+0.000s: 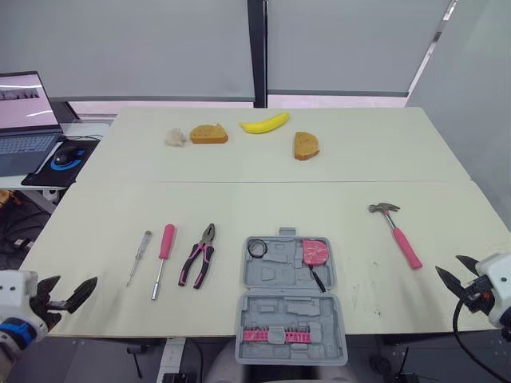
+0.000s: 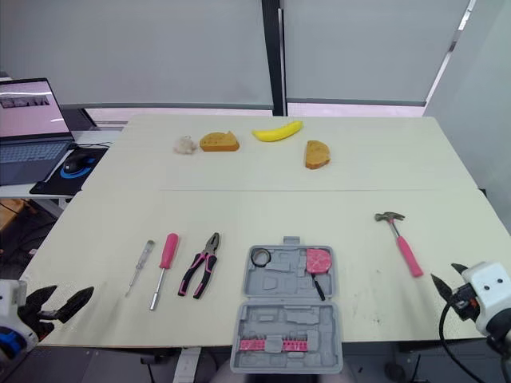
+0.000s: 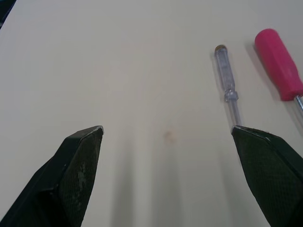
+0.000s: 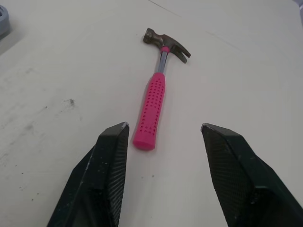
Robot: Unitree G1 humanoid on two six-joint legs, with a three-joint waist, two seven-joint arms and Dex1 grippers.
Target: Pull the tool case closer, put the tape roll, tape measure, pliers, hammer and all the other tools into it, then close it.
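Your left gripper [image 1: 74,282] hangs low off the counter's [image 1: 239,199] near left corner, spread wide and empty, while your right gripper [image 1: 449,265], likewise agape, faces the hammer [image 4: 156,101].

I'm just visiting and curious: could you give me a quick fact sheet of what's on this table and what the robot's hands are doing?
Tool case: open, at near table edge
Inside it: tape roll, tape measure
Lying outside: hammer, pliers, pink screwdriver, clear screwdriver
Left gripper: open, empty, near the screwdrivers
Right gripper: open, empty, pointed at hammer
Far side: banana, bread piece, another bread piece
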